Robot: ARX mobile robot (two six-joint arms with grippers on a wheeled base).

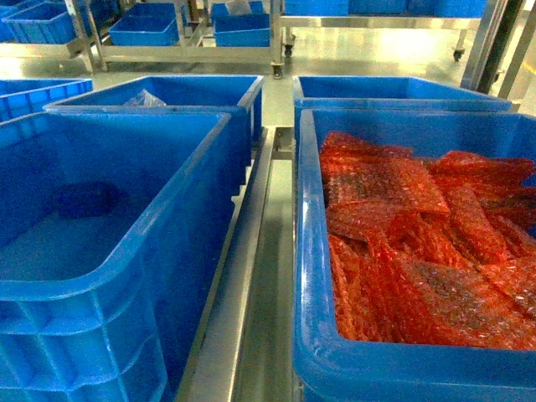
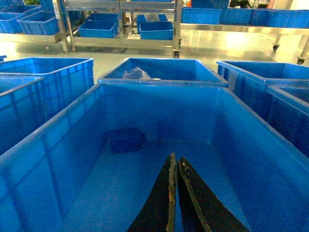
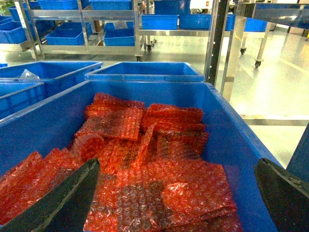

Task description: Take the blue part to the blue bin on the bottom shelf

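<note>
The blue part [image 2: 125, 139], a small dark blue lump, lies on the floor of the blue bin [image 2: 203, 87] against its far wall; in the head view the same blue part [image 1: 84, 199] rests inside the left blue bin [image 1: 134, 251]. My left gripper [image 2: 175, 159] hangs over the bin's floor, shut and empty, its black fingertips together, a short way nearer than the part. My right gripper [image 3: 176, 166] is open wide above the neighbouring crate of red bubble-wrap packs [image 3: 145, 145]. Neither gripper shows in the head view. The bottom shelf is hidden under the crates.
A steel rail [image 1: 251, 276] runs between the two front crates. Behind them stand more blue crates [image 1: 167, 96], one holding a clear plastic bag [image 2: 137, 73]. Steel racks with crates [image 2: 120, 24] line the far side of the shiny floor. A steel post [image 3: 215, 43] rises at right.
</note>
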